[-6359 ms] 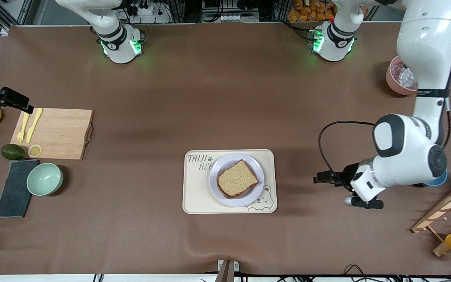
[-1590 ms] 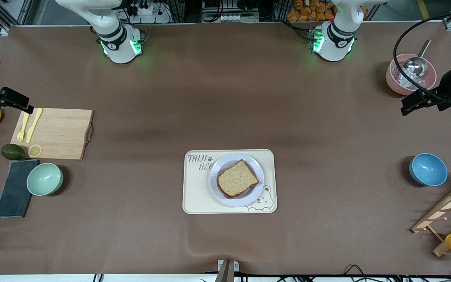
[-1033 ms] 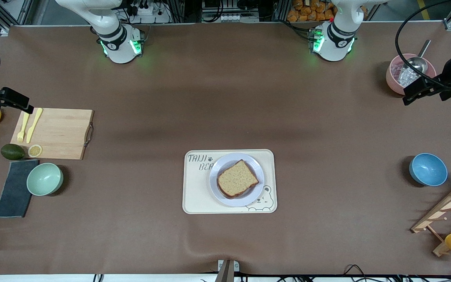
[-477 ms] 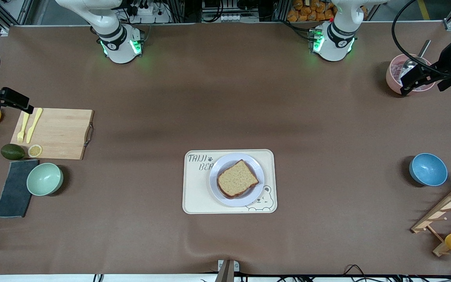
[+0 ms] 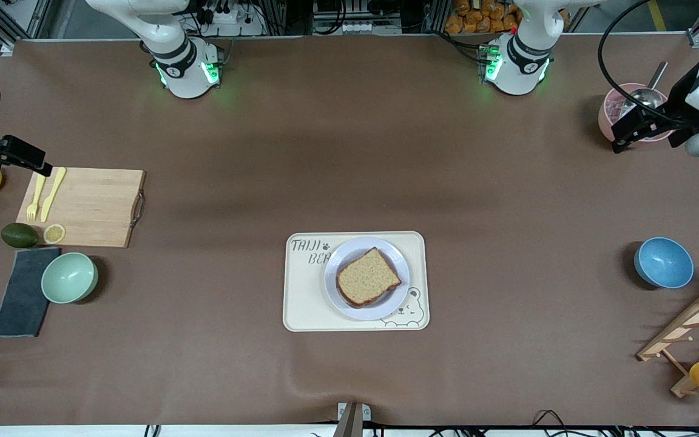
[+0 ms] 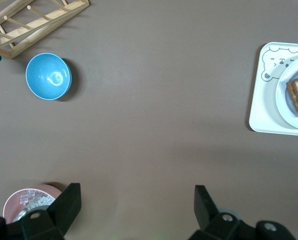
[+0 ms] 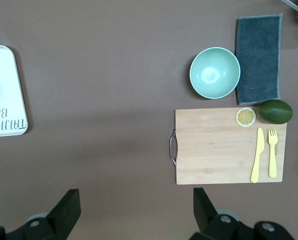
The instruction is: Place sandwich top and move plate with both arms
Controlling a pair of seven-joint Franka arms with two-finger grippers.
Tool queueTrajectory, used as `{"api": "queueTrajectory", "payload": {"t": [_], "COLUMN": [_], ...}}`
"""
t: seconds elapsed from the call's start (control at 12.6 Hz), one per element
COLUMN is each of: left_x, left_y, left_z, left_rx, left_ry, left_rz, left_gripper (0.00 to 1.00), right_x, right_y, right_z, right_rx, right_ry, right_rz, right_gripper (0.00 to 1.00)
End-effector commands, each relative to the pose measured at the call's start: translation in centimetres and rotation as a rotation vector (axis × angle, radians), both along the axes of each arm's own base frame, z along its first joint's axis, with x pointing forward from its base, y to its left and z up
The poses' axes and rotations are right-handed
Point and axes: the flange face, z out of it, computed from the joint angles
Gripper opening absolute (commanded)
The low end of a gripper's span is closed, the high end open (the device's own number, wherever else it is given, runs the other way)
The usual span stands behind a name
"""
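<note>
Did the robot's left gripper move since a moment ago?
Yes. The open black left gripper has slid toward the robots' bases, now over the round pink bowl instead of nearer the blue bowl.

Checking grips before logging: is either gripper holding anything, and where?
Nothing is held: the left gripper and right gripper are both open and empty.

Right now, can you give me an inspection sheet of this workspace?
Surface: brown table, wrinkle at the near edge.
Job's things: bread on plate, plate on tray.
Clutter: board with knife and fork, green bowl, cloth, avocado, blue bowl, pink bowl, rack.
Grippers: left gripper open above the pink bowl; right gripper open, above the board's end of the table.
Cables: black loop on the left arm.
Surroundings: frame and boxes past the bases.
</note>
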Motion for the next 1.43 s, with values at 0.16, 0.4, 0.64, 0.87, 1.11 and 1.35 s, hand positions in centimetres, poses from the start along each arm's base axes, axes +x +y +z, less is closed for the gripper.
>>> {"api": "queueTrajectory", "payload": {"t": [0.16, 0.4, 0.64, 0.87, 1.11, 1.35], "left_x": [-0.6, -0.3, 0.2, 0.6, 0.6, 0.5], "left_y": [0.1, 0.4, 0.5, 0.5, 0.5, 0.6], "left_z": [0.1, -0.2, -0.3, -0.1, -0.1, -0.1], "left_rx": [-0.017, -0.018, -0.017, -0.019, -0.021, -0.018], "left_ry": [-0.007, -0.001, -0.001, -0.004, 0.001, 0.010], "left_rz": [0.003, 0.006, -0.008, -0.006, -0.006, -0.006], "left_gripper": [1.00, 1.00, 1.00, 1.00, 1.00, 1.00], "right_x": [-0.2, -0.1, -0.1, -0.1, -0.1, -0.1], "right_y": [0.1, 0.6, 0.5, 0.5, 0.6, 0.6], "right_z": [0.4, 0.4, 0.7, 0.6, 0.5, 0.5], "right_rx": [-0.006, -0.008, -0.009, -0.009, -0.009, -0.009], "right_ry": [0.001, -0.005, -0.011, -0.010, -0.008, -0.008], "right_rz": [-0.011, -0.002, -0.003, -0.003, -0.002, -0.002], "right_gripper": [1.00, 1.00, 1.00, 1.00, 1.00, 1.00]}}
